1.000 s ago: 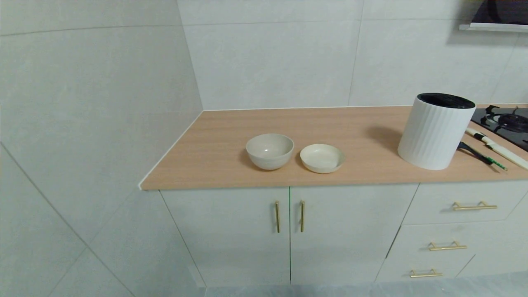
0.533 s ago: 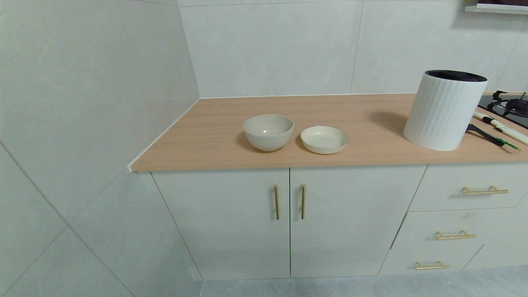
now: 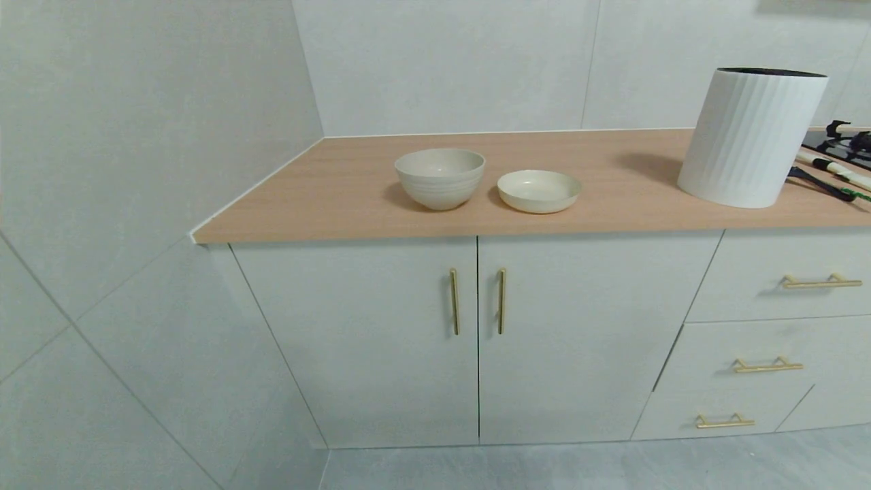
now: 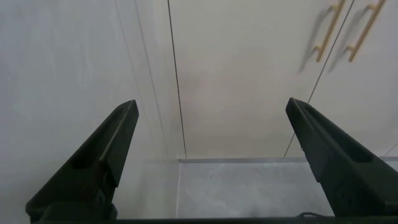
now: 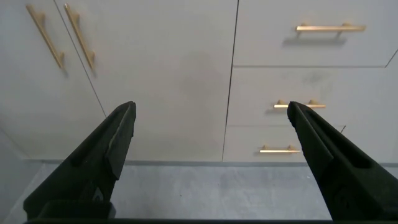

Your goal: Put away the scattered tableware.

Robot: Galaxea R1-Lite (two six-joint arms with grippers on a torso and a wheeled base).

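On the counter (image 3: 340, 197) sit bowl (image 3: 439, 178) and dish (image 3: 539, 191); below, left claw (image 4: 210, 106) and right claw (image 5: 210, 107) gape.

left gripper (image 4: 210, 107), two matte black fingers (image 4: 102, 158), flat-sided wedges tapering to blunt tips; right gripper (image 5: 210, 107), same dark angular fingers (image 5: 329, 162), faint grey sheen along edges

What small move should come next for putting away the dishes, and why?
Probably bring the open left gripper to the gold bar handle of the left cabinet door: both doors are shut, while the beige deep bowl and cream shallow dish sit on the wooden counter.
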